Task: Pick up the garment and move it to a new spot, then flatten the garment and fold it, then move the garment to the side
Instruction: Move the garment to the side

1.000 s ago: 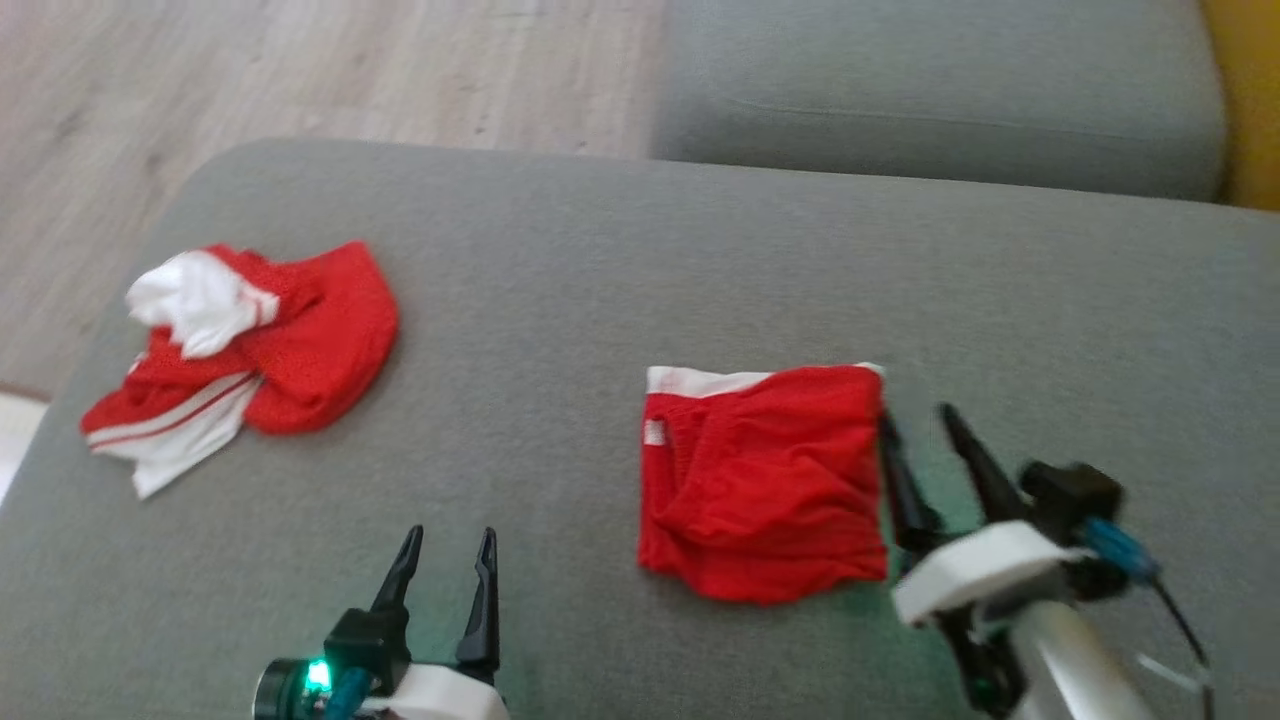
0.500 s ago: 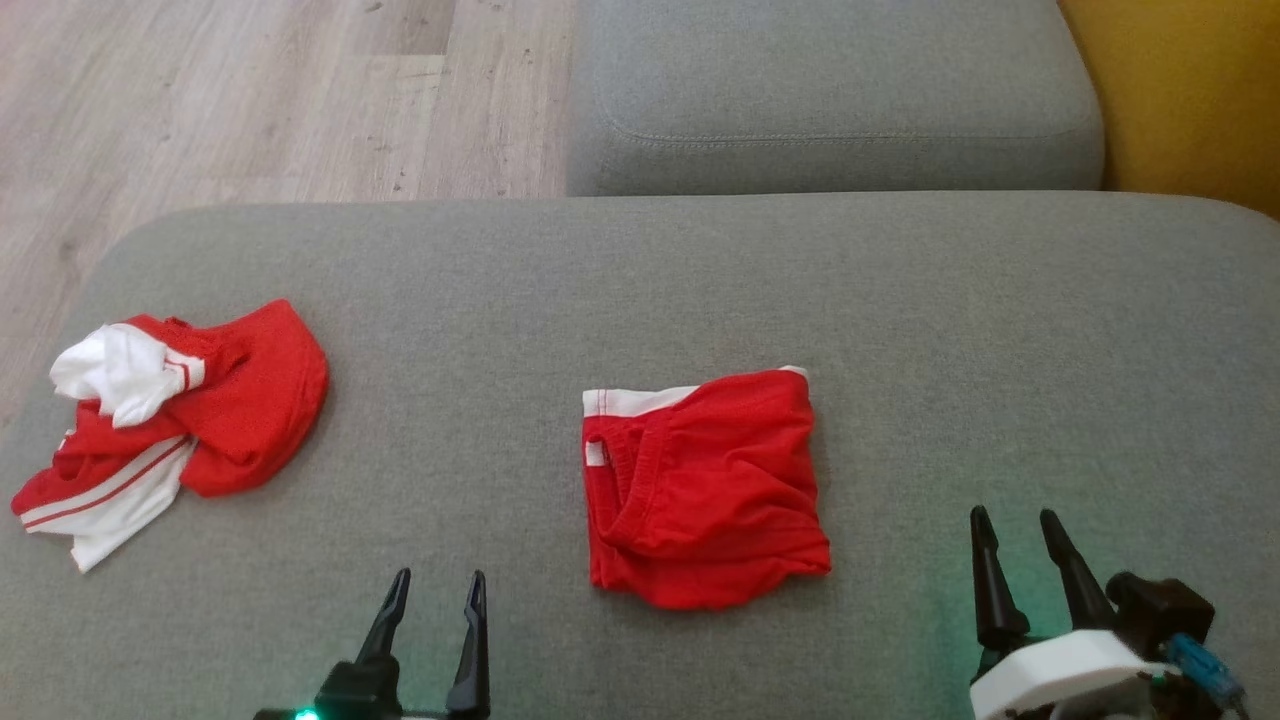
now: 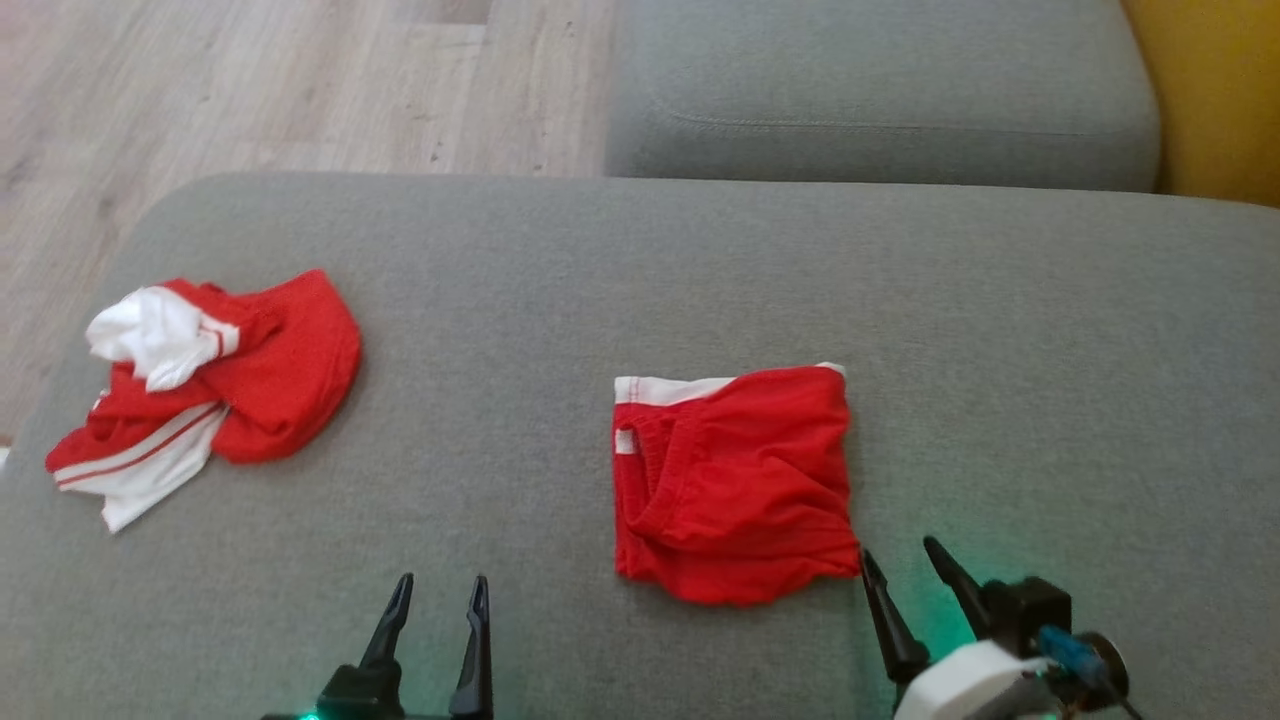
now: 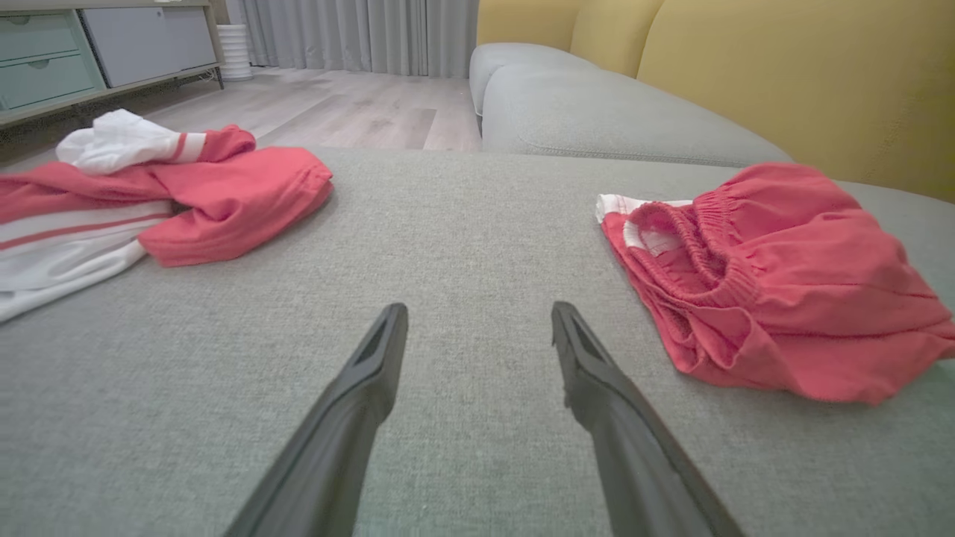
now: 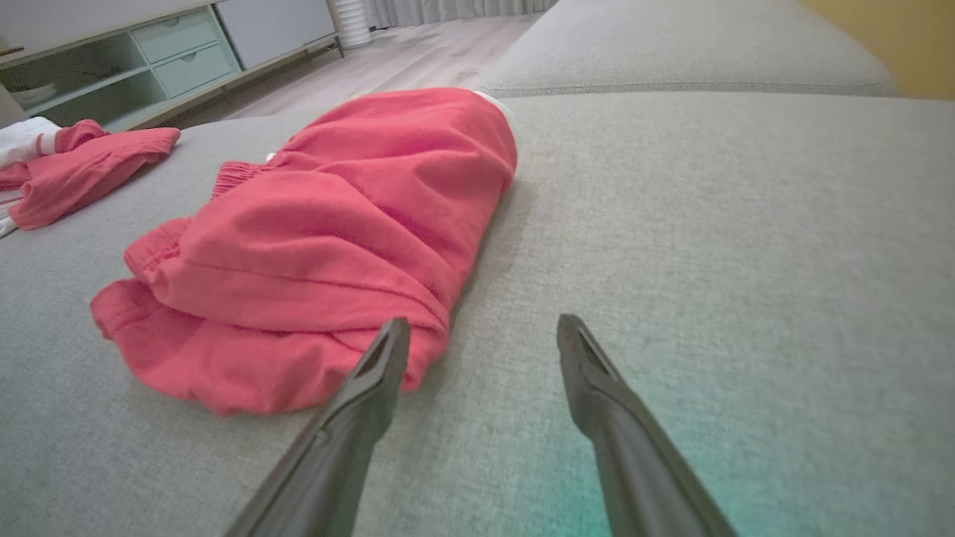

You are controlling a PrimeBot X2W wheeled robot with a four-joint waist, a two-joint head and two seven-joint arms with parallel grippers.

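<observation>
Grey cushion (image 3: 640, 260); left gripper (image 3: 442, 579) lower left, right gripper (image 3: 897, 548) lower right, both spread, empty; red garment (image 3: 735, 480) centre, folded, rumpled.

Bare grey cushion (image 3: 500, 300) lies open between the crumpled red-and-white garment (image 3: 270, 370) at the left and the folded red garment (image 3: 740, 480), and also to its right.

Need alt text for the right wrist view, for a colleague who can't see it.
A folded red garment lies on the grey sofa cushion, beside the open, empty right claw. A crumpled red-and-white garment sits further off at the view's left edge, with drawers beyond.
</observation>
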